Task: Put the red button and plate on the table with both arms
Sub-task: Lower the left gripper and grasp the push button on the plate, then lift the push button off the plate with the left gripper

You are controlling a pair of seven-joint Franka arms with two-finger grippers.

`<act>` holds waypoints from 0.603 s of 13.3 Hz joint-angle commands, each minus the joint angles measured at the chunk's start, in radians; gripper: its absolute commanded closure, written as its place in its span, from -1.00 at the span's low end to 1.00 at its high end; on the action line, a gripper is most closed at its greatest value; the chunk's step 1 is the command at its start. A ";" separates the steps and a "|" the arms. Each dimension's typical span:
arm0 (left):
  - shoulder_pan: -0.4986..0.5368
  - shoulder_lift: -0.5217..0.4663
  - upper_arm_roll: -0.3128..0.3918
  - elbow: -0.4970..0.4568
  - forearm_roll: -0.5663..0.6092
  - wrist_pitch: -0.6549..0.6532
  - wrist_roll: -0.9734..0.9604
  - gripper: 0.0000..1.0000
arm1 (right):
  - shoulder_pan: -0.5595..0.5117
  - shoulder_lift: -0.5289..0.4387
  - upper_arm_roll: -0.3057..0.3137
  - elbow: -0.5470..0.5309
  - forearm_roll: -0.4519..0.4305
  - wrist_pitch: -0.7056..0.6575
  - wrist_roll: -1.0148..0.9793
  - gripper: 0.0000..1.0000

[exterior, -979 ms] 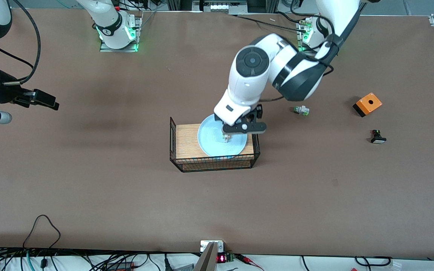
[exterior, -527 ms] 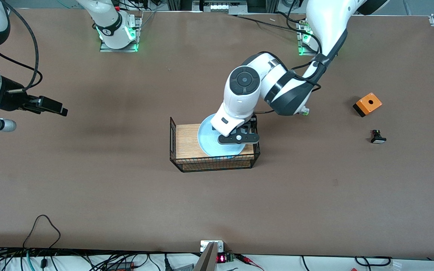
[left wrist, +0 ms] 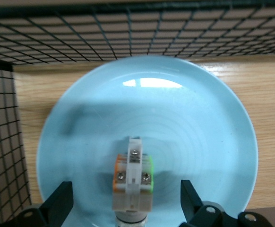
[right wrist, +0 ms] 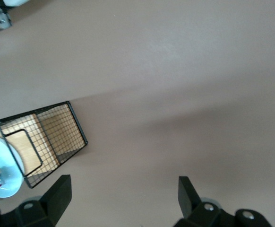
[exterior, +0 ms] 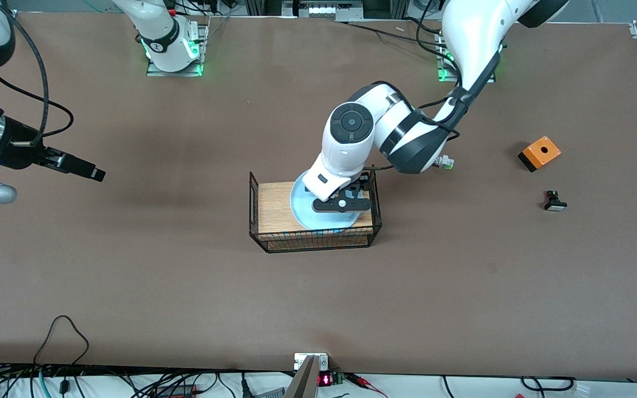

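Note:
The pale blue plate (exterior: 301, 203) lies on the wooden board inside the black wire basket (exterior: 263, 207). My left gripper (exterior: 342, 205) is low over the plate and hides the red button in the front view. In the left wrist view the button part (left wrist: 133, 177) stands on the plate (left wrist: 194, 127). Its white body with green and orange sides shows; its cap is hidden. My left gripper (left wrist: 125, 197) is open, above the button and not touching it. My right gripper (exterior: 89, 172) is open and empty (right wrist: 123, 189) over the bare table (exterior: 186, 287) toward the right arm's end.
A white part with a green cap (exterior: 444, 162) lies by the left arm's elbow. An orange box (exterior: 539, 152) and a black part with a white face (exterior: 554, 203) lie toward the left arm's end. The basket's wire walls (left wrist: 128, 33) stand close round the plate.
My left gripper has come down toward the button on the plate. My right gripper has moved a little toward the basket.

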 commanded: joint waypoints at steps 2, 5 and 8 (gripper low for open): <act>-0.015 0.031 -0.001 0.038 0.027 0.010 0.033 -0.58 | 0.007 0.018 0.002 0.038 0.017 -0.015 0.019 -1.00; -0.027 0.030 0.000 0.043 0.028 0.011 0.035 0.94 | -0.001 0.041 -0.001 0.043 0.016 -0.010 -0.037 -1.00; -0.025 0.022 0.000 0.069 0.028 0.002 0.029 1.00 | 0.007 0.035 0.000 0.063 0.013 -0.023 -0.062 -1.00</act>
